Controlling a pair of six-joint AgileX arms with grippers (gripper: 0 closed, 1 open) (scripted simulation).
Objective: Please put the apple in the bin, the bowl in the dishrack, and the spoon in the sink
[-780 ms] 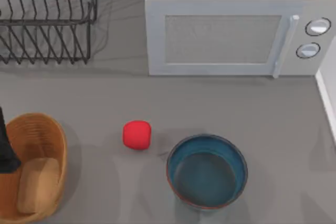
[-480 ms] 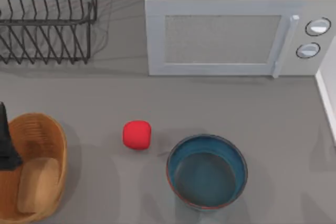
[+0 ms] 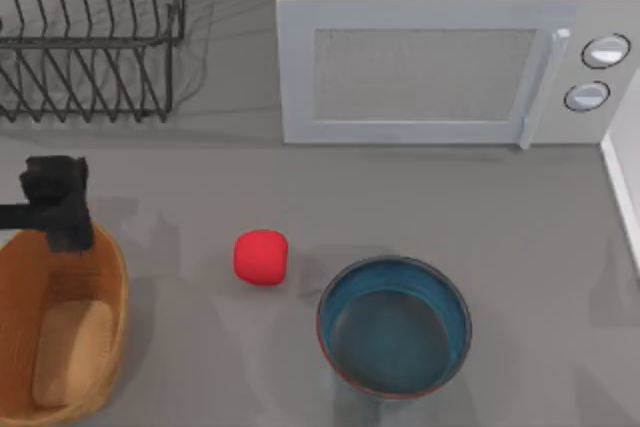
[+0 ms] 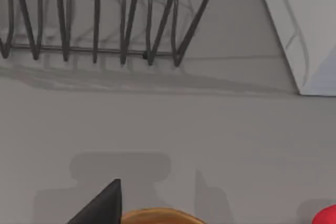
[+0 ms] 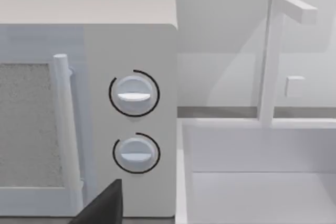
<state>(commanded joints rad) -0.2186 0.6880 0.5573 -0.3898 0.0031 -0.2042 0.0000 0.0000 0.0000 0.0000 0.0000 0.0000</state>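
Our left hand [image 3: 58, 209] hovers at the bin's [image 3: 110, 287] far rim — finger spacing we cannot tell — so we should swing toward the apple [image 3: 261, 256], loose on the surface beside the bowl [image 3: 395, 325], and descend squarely.

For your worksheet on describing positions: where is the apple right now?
In the top view the apple sits on the table left of centre, between the bin at the left edge and the bowl, nearer the bowl and touching neither.
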